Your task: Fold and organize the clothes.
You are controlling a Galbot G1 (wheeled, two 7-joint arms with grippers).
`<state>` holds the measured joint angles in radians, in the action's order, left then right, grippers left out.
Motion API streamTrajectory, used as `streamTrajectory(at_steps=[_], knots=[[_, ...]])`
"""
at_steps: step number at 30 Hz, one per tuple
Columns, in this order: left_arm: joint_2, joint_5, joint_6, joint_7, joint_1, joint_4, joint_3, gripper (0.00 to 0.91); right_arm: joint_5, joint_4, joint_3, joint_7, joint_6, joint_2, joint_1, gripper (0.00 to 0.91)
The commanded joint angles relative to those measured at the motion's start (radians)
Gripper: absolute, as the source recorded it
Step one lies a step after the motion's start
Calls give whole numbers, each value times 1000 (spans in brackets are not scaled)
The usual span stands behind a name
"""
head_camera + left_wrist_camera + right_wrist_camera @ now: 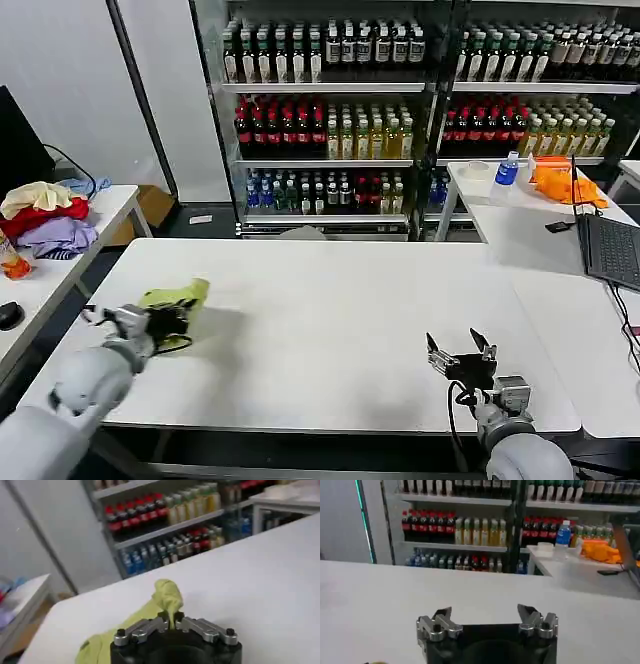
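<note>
One lime T-shirt [178, 296], two hands, one white worktop [320, 330].

Left hand [172, 322] sits over the worktop's left part, pinched tight on the T-shirt. In the left wrist view both fingers [150, 626] meet on a fold of the fabric [167, 597]; a bunched lump stands up just beyond the fingertips and the rest trails back beside and below the left hand [172, 622].

T-shirt look: hanging from the fingers, yellow-green, soft, deep creases. No print visible on the exposed faces. In the head view it is right at the left hand, extending away from the robot toward the shelves; whether its lower part touches the worktop, can't tell.

Right hand [461, 353] is well apart from the T-shirt, low over the worktop's near right part. Fingers [442, 620] spread wide, nothing between them; bare worktop ahead of the right hand [487, 625].

Off to the sides: one heap of cream, red and lavender garments [45, 218] on a side table beyond the left hand, one orange cloth [563, 182] and one laptop [612, 250] on the tables beyond the right hand. Bottle shelves [330, 110] across the back.
</note>
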<state>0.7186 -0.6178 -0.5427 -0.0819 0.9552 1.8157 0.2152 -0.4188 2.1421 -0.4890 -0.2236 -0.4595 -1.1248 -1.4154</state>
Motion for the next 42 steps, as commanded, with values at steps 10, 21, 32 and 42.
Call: streamTrajectory(at_steps=[10, 21, 32, 42], knots=[[325, -92, -33, -110, -309, -126, -433, 20, 11, 27, -29, -2, -13, -19, -35, 907], [549, -126, 87, -206, -387, -265, -436, 907, 15, 15, -12, 4, -28, -11, -5, 907], [477, -230, 203, -251, -251, -109, -203, 907, -155, -76, 151, -27, -56, -53, 204, 907], [258, -159, 207, -307, -40, -32, 56, 907, -372, -409, 400, -146, -118, -234, 593, 907]])
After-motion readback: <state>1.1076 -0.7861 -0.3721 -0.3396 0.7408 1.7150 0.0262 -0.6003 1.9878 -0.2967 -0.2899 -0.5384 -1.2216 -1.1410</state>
